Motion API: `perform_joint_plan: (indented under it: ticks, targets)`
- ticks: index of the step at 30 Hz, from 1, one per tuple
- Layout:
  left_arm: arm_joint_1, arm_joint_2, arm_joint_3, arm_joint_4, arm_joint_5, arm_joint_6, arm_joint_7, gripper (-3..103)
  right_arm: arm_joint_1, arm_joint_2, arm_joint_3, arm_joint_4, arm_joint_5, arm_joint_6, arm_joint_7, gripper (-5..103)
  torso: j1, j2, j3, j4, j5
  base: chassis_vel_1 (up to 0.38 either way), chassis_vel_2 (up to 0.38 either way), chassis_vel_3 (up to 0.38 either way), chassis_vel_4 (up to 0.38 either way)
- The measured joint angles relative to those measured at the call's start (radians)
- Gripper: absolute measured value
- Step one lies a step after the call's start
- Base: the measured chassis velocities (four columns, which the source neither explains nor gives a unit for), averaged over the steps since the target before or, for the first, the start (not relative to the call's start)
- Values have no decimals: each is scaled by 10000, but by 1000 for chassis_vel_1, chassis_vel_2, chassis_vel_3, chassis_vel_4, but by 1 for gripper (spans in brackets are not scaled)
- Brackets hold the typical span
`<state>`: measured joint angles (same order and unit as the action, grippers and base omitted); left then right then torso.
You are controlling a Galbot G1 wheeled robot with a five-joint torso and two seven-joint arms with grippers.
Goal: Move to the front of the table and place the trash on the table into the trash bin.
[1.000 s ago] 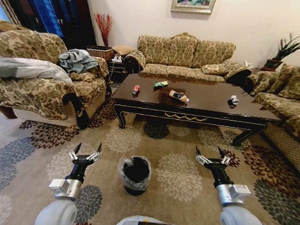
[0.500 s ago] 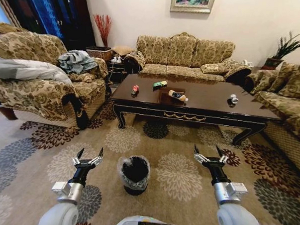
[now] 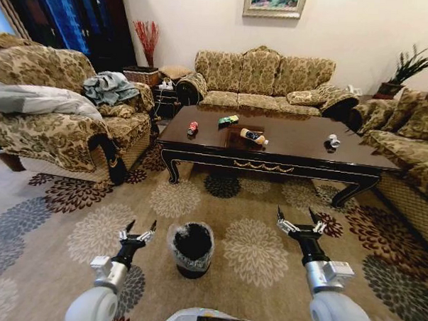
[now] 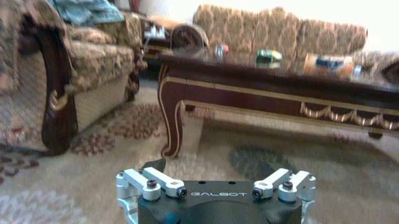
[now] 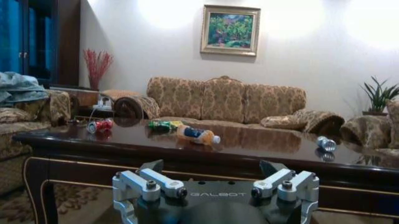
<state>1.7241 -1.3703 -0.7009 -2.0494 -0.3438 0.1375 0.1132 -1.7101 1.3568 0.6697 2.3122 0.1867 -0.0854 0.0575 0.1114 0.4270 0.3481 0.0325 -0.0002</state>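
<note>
My left gripper (image 3: pixel 140 228) and right gripper (image 3: pixel 297 216) hung spread apart; the black bin (image 3: pixel 193 249), bag crinkled over its rim, sat between them.

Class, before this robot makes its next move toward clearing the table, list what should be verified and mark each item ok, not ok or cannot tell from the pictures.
1. Robot at the front of the table: not ok; open carpet lies between them.
2. Trash on the table: ok; red can, green wrapper, bottle and small silvery can all lie on top.
3. Trash bin upright and open: ok; it stands on the carpet between the arms.
4. Left gripper free: ok; open, holding nothing, beside the bin.
5. Right gripper free: ok; open, holding nothing.
6. Bin contents: cannot tell; the inside looks dark.
</note>
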Motion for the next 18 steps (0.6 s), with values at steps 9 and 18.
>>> perform_joint_plan:
  ticks: [9, 18]
  targets:
    - [-638, -84, 782, 1067, 531, -52, -156, 100, -265, 113, 267, -87, 4, 97, -41, 100, 0, 0, 0, -1, 1, 0, 0, 0, 0]
    - [-560, -97, 681, 924, 956, 524, -9, 100, -274, 136, 225, -127, -90, 122, -36, 100, -52, -142, -90, 0, 2, 0, 0, 0, 0]
